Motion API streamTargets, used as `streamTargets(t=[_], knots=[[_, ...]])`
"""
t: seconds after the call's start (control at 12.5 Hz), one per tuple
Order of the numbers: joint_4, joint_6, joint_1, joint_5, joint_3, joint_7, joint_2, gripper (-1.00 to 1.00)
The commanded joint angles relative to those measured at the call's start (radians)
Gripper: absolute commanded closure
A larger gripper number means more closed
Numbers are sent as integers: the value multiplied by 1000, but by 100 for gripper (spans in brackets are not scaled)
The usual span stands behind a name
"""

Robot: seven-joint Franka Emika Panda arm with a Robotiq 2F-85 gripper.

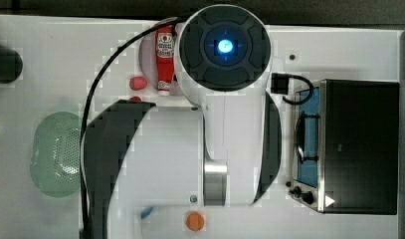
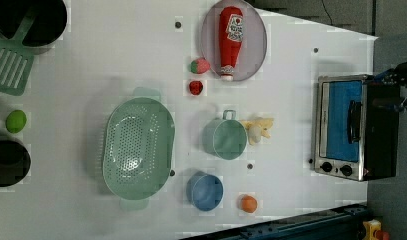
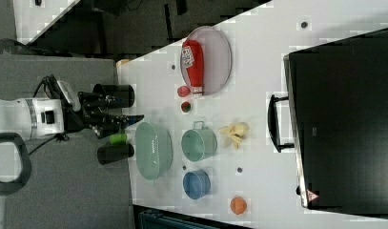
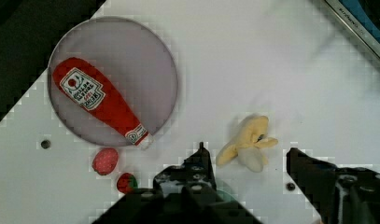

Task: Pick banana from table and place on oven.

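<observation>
The banana (image 2: 259,130) lies on the white table (image 2: 291,75), peel strips splayed, just beside the pale green cup (image 2: 224,138), on the side nearer the oven (image 2: 348,127). In the left view a strip of bare tabletop separates banana and oven, and the oven stands close to the table's edge at the left view's right. The oven's black top (image 3: 346,119) is bare in the right view, its door handle (image 3: 273,123) jutting toward the banana.

The gripper (image 4: 248,161) hangs above the table with its jaws spread apart and nothing between them; in the wrist view the banana shows in the gap between the two fingers, on the table below. In the right view the gripper (image 3: 127,119) is seen well away from the tabletop, over the middle of the table.

The grey plate (image 2: 256,30) holds the red ketchup bottle (image 2: 230,40), cap end resting near the plate's rim. Two small red things (image 2: 197,77) sit on the table just off that rim. The colander, the green cup and the blue cup (image 2: 205,191) all look empty. An orange round thing (image 2: 248,203) sits near the table's edge, beside the blue cup. Black pots (image 2: 8,162) and a green ball (image 2: 16,121) stand along the left view's left.
</observation>
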Motion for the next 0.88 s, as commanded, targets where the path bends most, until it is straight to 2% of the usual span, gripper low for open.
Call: streamTargets(t=[0.08, 0.24, 0.56, 0.88], knots=[[-357, -95, -25, 0, -31, 89, -442, -59], [-359, -95, -25, 0, -33, 90, -442, -99], [-390, -45, -25, 0, -32, 90, -407, -100], [-510, 170, -24, 0, -24, 90, -311, -100]])
